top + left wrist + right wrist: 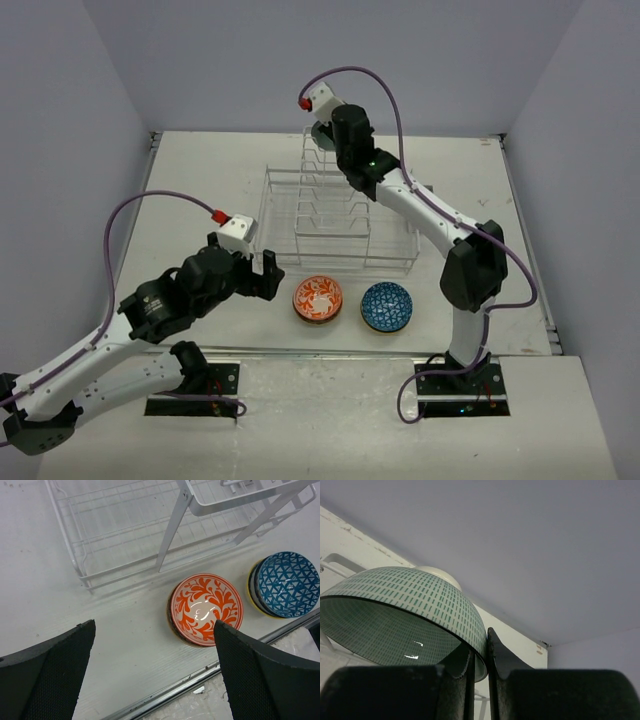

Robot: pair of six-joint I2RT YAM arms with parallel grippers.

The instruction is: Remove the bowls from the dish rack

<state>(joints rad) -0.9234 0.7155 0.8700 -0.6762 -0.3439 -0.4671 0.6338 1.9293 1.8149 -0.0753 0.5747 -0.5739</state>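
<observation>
While left tool [154,626] gapes, right tool [481,647] pinches green bowl's [410,595] rim.

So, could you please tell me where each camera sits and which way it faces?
Top: above and behind, looking down on table, dish rack, left arm, right arm.
Left wrist: on the left arm, faces down past open fingers at orange bowl and blue bowl.
Right wrist: on the right arm, looks along shut fingers pinching a green bowl's rim.
Shared: top and left wrist both show those two bowls.
</observation>
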